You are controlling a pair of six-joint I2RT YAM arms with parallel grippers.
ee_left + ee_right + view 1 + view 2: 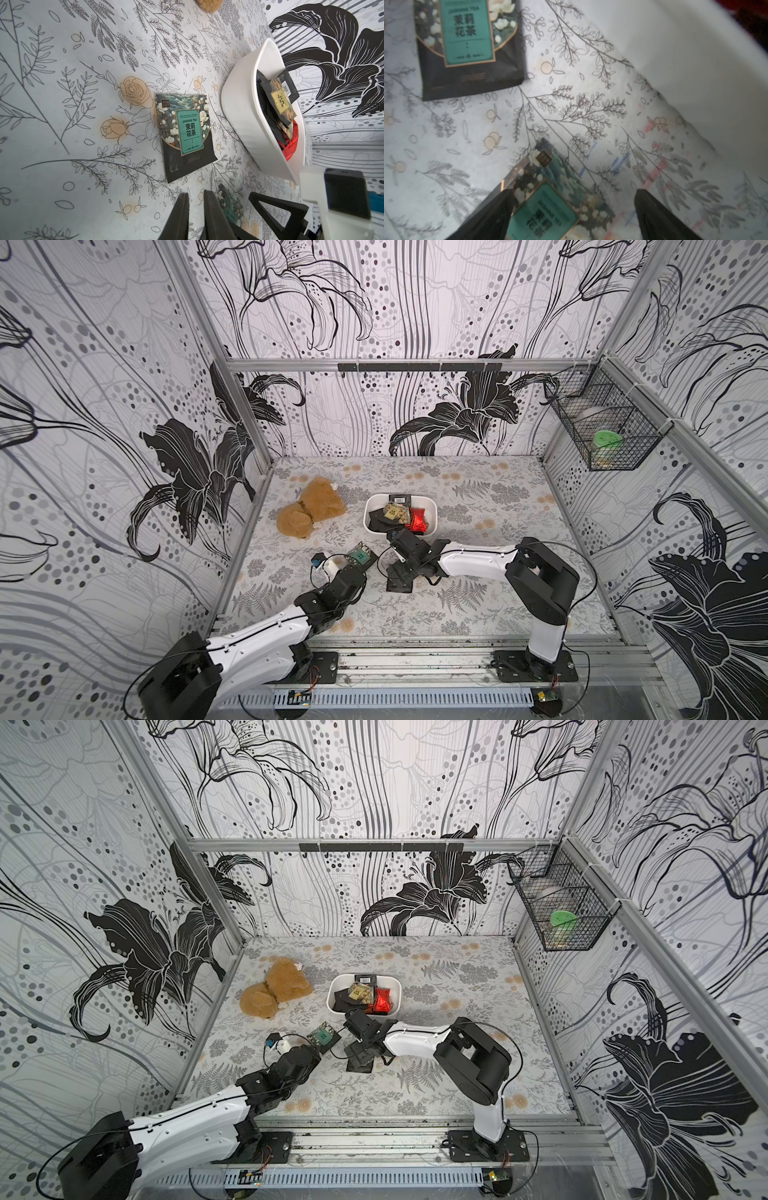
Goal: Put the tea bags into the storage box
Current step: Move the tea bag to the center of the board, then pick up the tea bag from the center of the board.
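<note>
Green-labelled jasmine tea sachet (542, 207) lies between the wide right tool (573, 216), box (695, 62) at two o'clock; left tool (195, 216) narrow, empty

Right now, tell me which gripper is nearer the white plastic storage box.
Right. The right gripper hovers at the white plastic storage box's near rim; the left gripper sits farther left, beside a green-labelled tea bag.

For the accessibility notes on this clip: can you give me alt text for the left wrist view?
A green-labelled jasmine tea sachet lies flat on the floral table cover, beside the white storage box already holding several sachets. The left gripper, nearly closed and empty, points toward it.
</note>
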